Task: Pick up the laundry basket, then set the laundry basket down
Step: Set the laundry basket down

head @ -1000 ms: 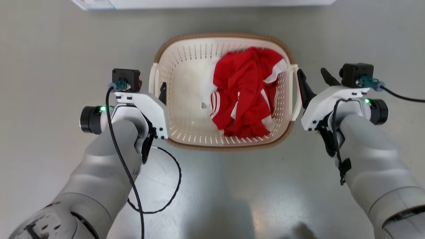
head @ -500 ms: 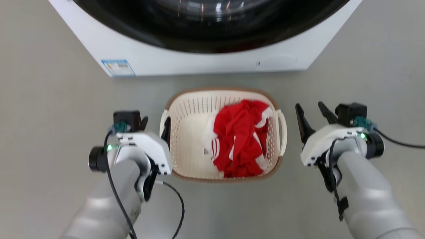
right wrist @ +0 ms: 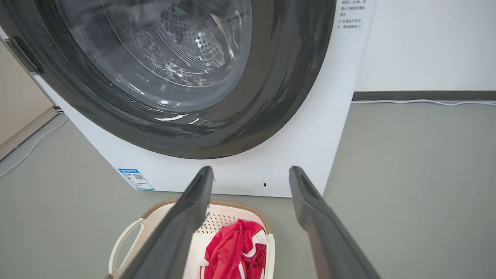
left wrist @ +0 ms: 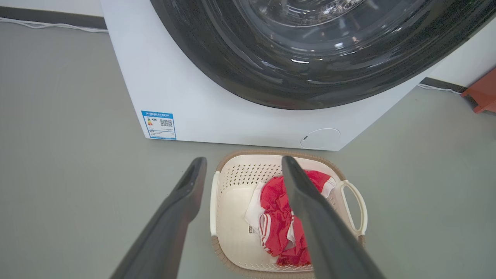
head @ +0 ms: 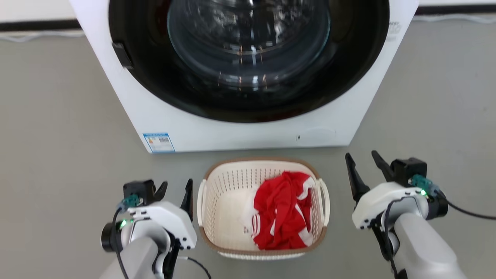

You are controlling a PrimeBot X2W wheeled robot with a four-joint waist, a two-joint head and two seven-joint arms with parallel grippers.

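The laundry basket [head: 223, 193] rests on the floor [head: 58, 135] between left pincer [head: 177, 186] and right pincer [head: 360, 155] (both spread, empty), long axis spanning them; the left stands nearer its handle [head: 200, 207].

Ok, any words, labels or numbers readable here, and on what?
Blue sticker, low on the washer front: print and a square code, too small to read.
Dark print, washer's upper corner: lines of characters, too blurred to quote.
Small tag in the basket, by the red garment: too small to read.
Nothing can be quoted.
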